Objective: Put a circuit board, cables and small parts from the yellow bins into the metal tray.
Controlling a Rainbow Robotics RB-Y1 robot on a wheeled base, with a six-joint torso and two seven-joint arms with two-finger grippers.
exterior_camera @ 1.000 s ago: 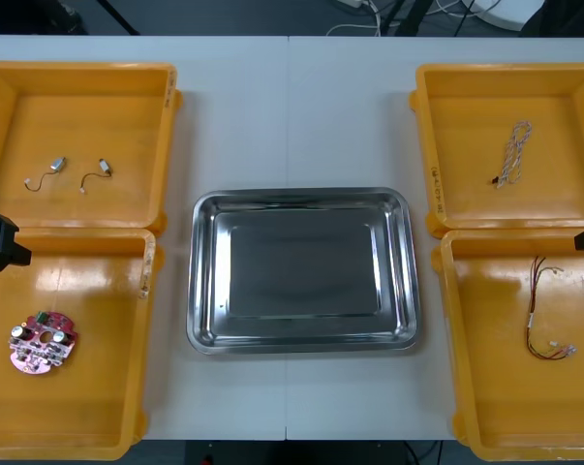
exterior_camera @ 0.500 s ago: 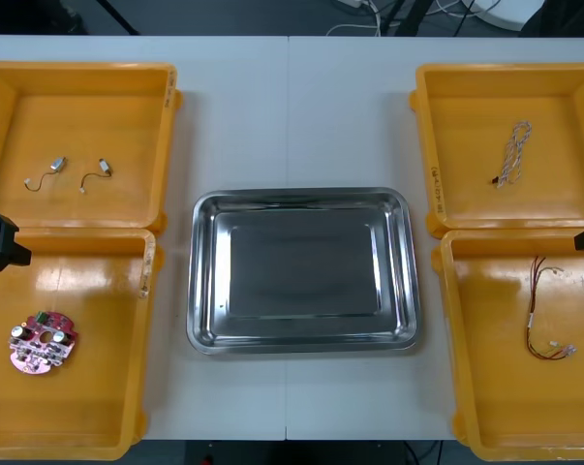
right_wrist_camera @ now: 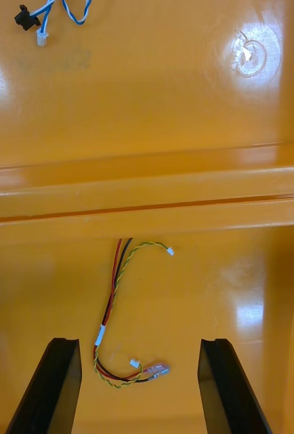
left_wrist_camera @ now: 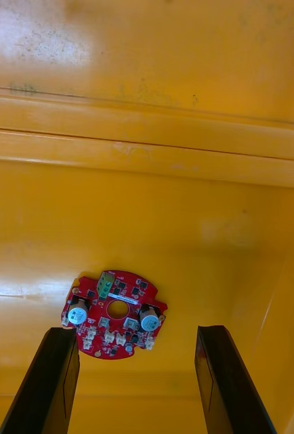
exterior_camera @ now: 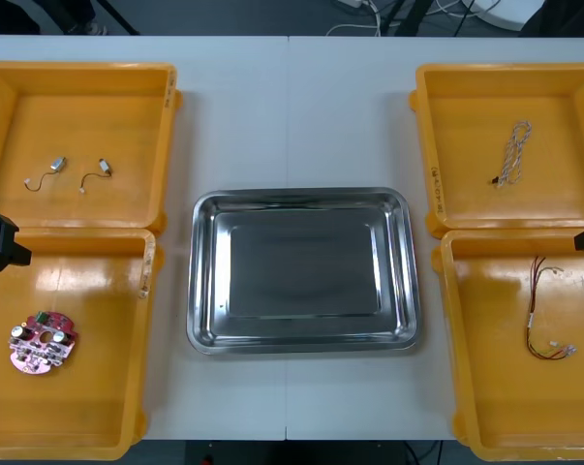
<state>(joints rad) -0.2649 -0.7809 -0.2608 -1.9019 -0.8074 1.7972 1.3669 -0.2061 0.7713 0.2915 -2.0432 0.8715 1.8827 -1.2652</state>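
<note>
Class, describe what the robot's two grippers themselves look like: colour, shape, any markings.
Left gripper and right gripper look alike: each has two plain matte black fingers, flat slabs with squared tips. No markings or cables show on them.

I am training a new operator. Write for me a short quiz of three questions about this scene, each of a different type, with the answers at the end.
1. True or false: the metal tray already holds a cable.
2. The round red circuit board lies in a bin on which side? A) the robot's left B) the robot's right C) neither, it is in the tray
3. Fill the gap: the right gripper hangs ___ (open/shut) above the red and yellow cable.

Key
1. False: the tray is bare.
2. A, below the open left gripper.
3. open
</note>
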